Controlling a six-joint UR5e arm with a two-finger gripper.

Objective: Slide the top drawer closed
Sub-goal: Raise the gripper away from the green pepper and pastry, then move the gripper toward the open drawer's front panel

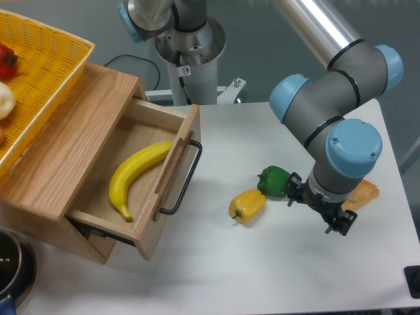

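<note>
At the counter's left edge, the drawer is sitting open with a banana inside. The pincer is not gripping anything.

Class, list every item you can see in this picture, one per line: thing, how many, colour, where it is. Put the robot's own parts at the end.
top drawer: 1, light oak with black bar handle, pulled open from the cabinet at left
banana: 1, yellow, lying inside the open drawer
cabinet: 1, light oak, left side of the table
wicker basket: 1, yellow, on top of the cabinet, holding partly visible produce
yellow pepper: 1, yellow, on the table, centre
green pepper: 1, green, just right of the yellow one
orange item: 1, orange, mostly hidden behind the arm
dark pot: 1, bottom left corner, cut off
table: 1, white
robot arm: 1, grey with blue caps, right
gripper: 1, black, well above the table; jaws open
</note>
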